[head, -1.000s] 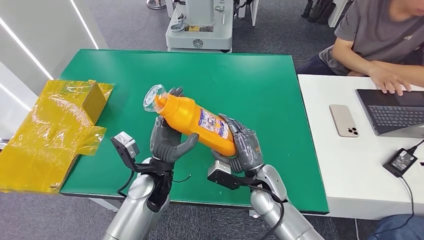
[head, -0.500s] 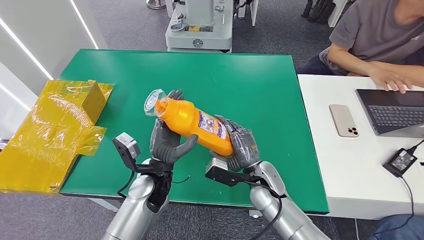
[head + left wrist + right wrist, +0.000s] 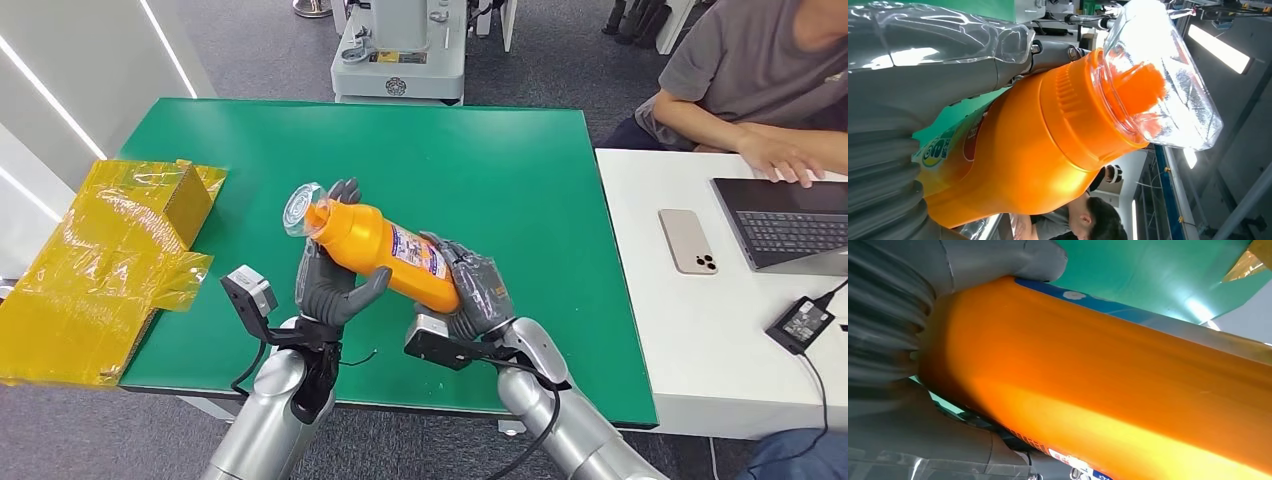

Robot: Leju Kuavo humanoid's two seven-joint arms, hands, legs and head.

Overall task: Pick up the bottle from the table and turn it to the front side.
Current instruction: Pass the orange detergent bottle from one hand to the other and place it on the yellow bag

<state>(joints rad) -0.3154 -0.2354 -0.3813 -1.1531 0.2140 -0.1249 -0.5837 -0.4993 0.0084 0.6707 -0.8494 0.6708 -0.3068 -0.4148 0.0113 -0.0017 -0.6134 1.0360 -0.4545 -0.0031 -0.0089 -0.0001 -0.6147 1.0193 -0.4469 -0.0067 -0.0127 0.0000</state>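
Risk noted: the bottle (image 3: pixel 385 252) could slip or roll out if the right hand's grip is loosened during turning, since it is held tilted above the near edge of the green desk (image 3: pixel 520 170). Its neck end rests against the open left hand (image 3: pixel 335 280), its base end is clasped by the right hand (image 3: pixel 470 290).

Both silver arms rose from below, bent inward. The open left hand (image 3: pixel 330 283) supported the bottle (image 3: pixel 385 252) near its neck — the right hand (image 3: pixel 472 292) clasped its base.
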